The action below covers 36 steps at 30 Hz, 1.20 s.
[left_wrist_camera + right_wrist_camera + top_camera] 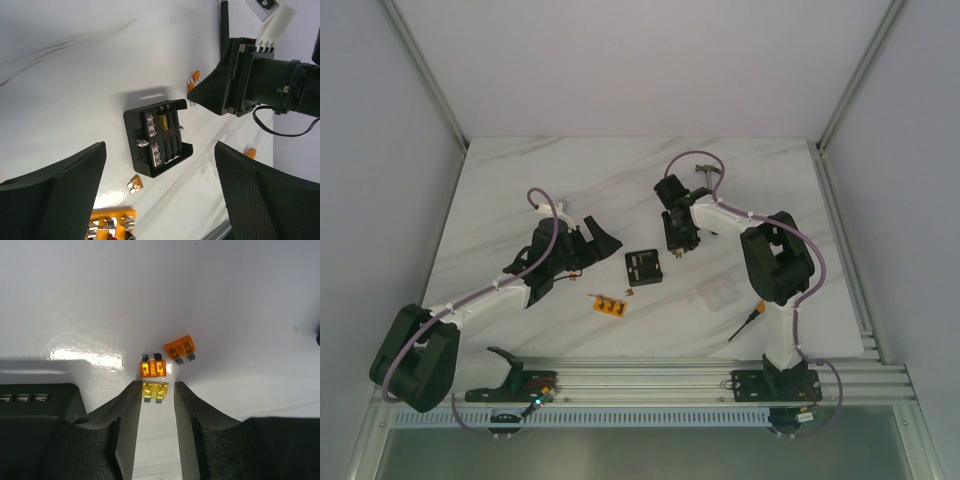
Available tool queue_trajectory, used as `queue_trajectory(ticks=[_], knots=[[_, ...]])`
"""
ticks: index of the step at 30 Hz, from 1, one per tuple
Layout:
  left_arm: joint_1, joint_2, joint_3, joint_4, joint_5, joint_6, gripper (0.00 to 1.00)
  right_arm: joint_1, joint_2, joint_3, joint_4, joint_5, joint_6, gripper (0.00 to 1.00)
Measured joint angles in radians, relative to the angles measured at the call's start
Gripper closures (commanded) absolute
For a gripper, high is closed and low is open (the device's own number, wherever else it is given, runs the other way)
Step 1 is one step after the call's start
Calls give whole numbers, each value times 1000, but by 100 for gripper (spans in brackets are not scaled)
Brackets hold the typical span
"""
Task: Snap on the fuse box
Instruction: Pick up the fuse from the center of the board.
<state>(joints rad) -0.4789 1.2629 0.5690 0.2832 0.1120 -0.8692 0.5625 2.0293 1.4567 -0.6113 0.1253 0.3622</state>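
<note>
The fuse box [642, 267] is a small black square box lying flat mid-table, its slots up, with one yellow fuse seated [157, 137]. My left gripper [160, 200] hovers left of it, open wide and holding nothing [592, 245]. My right gripper [678, 244] points down just right of the box. In the right wrist view its jaws [156, 385] stand narrowly apart around a loose yellow fuse [155, 391], with a small gap on one side. Two orange fuses [153, 368] [180, 348] lie just beyond the fingertips. A corner of the box [35, 400] shows at left.
An orange strip of fuses [608, 304] lies in front of the box, a loose orange fuse [136, 184] beside it. A clear plastic cover [715, 297] and a screwdriver [748, 322] lie to the right. A hammer [708, 172] rests at the back.
</note>
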Motion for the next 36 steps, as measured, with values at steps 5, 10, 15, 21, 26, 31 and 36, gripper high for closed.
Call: queue_trajectory(ticks=[5, 10, 15, 21, 26, 31, 36], knots=[[0, -3, 0, 0, 0, 0, 2, 0, 0, -2, 3, -6, 0, 63], [0, -6, 0, 0, 0, 0, 2, 0, 0, -2, 4, -7, 0, 64], [0, -8, 0, 0, 1, 0, 3, 0, 0, -4, 9, -5, 1, 72], [0, -10, 0, 0, 7, 0, 6, 4, -25, -36, 36, -4, 10, 79], [-27, -10, 0, 14, 7, 4, 11, 25, -79, -79, 53, -2, 28, 80], [-95, -16, -4, 85, -1, 16, 16, 63, -189, -109, 100, -1, 48, 79], [-167, -35, -37, 200, -53, 19, 23, 108, -312, -160, 178, -10, 84, 79]])
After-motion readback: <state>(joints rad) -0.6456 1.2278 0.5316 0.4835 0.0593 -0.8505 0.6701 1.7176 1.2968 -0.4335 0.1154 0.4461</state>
